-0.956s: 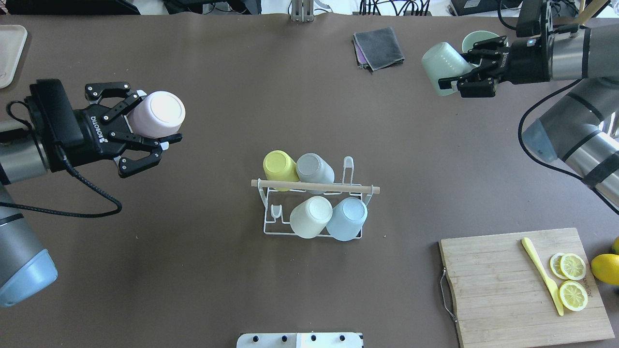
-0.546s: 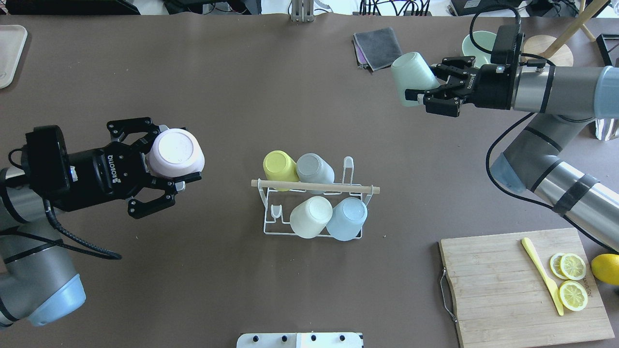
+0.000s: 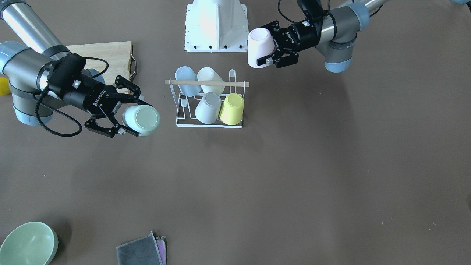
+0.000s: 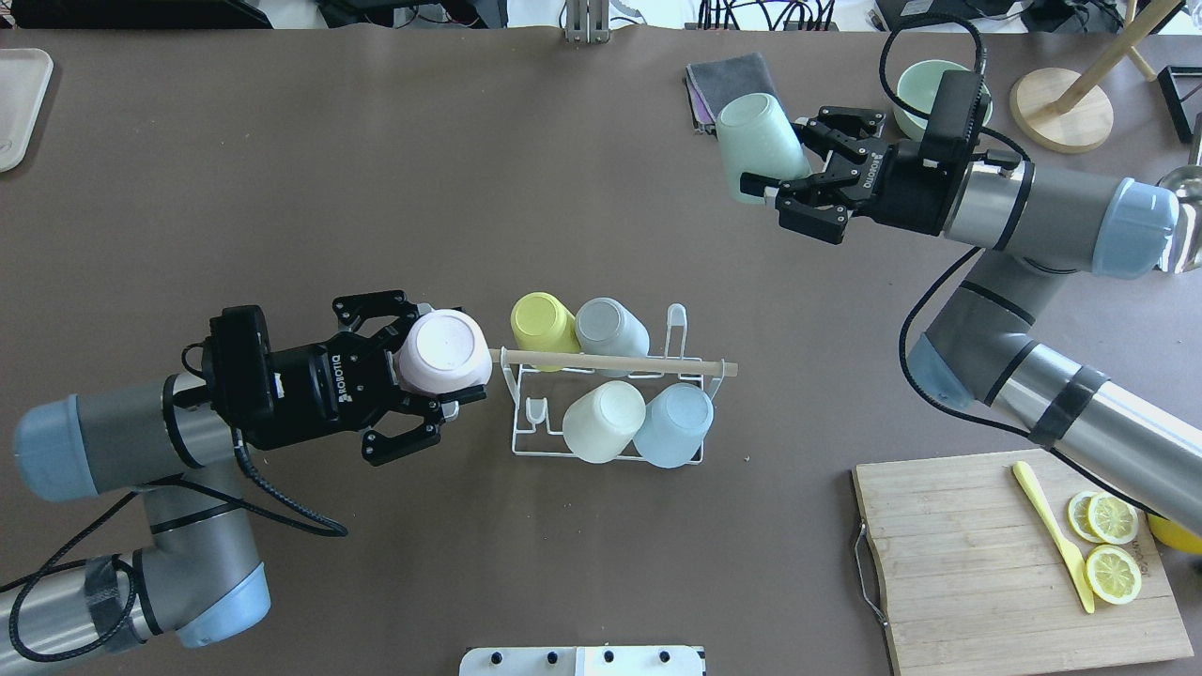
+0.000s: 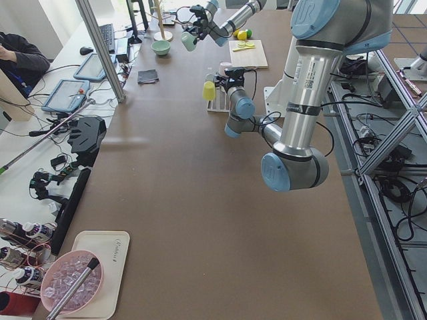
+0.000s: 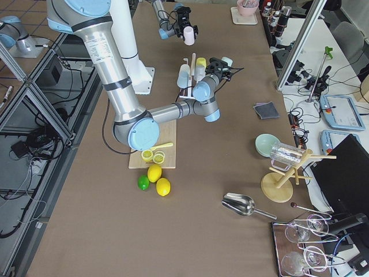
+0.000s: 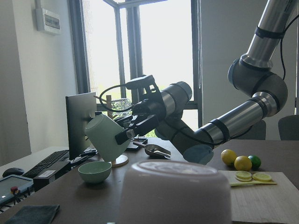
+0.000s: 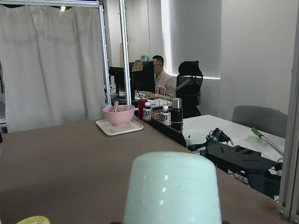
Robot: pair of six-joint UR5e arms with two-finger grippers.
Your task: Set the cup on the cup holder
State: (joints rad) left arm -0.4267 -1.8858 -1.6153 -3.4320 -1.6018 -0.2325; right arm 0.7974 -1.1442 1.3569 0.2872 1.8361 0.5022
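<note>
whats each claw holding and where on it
Left claw grips the pink cup across its side wall; right claw grips the mint green cup across its side wall too.

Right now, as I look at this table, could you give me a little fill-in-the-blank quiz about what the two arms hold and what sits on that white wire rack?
1. The left gripper is shut on the left cup, whose colour is ___.
2. The right gripper is shut on the right cup, which is a pale shade of ___.
3. The number of cups sitting upside down on the cup holder is ___.

Missing words: pink; green; four.
</note>
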